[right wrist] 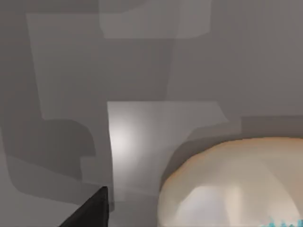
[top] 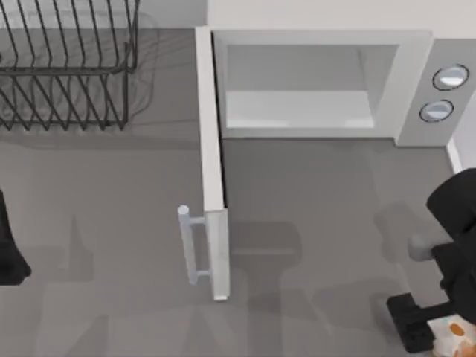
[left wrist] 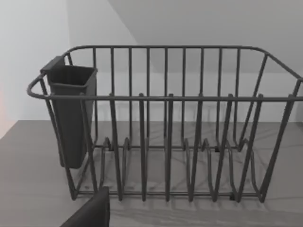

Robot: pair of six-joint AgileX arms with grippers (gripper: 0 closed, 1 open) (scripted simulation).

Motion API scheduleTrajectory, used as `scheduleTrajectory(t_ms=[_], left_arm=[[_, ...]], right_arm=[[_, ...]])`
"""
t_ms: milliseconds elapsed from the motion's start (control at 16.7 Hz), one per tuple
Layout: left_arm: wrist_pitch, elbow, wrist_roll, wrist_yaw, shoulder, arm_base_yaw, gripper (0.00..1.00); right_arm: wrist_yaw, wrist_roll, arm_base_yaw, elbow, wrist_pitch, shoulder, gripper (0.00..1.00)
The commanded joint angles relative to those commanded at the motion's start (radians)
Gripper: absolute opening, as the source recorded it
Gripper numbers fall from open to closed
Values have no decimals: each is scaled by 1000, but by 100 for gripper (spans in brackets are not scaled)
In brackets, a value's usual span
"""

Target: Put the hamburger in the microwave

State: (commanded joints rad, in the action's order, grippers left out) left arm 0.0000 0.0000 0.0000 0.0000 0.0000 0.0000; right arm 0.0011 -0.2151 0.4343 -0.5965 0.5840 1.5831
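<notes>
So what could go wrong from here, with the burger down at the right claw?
The hamburger sits at the table's near right edge under the right claw; a poor grip could push it off. The microwave door stands open, jutting toward the front, so a wide swing might clip it. The left arm is parked at the left.

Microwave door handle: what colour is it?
Silver-grey, a plain bar on the open door's outer face; the door handle shows best in the top view.

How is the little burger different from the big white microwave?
The small round cream-tan hamburger is tiny; the large white box microwave is huge. The hamburger is rounded, the microwave boxy with its door swung open. The hamburger sits at the table's right front corner by the right tool; the microwave stands at the back.
</notes>
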Motion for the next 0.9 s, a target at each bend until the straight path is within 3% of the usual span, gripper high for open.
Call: scheduleTrajectory(t_ms=[240,900], left_arm=[[0,0,0,0,0,0,100],[0,0,0,0,0,0,100]], right_arm=[[0,0,0,2,-3,2,100],[0,0,0,2,-3,2,17]])
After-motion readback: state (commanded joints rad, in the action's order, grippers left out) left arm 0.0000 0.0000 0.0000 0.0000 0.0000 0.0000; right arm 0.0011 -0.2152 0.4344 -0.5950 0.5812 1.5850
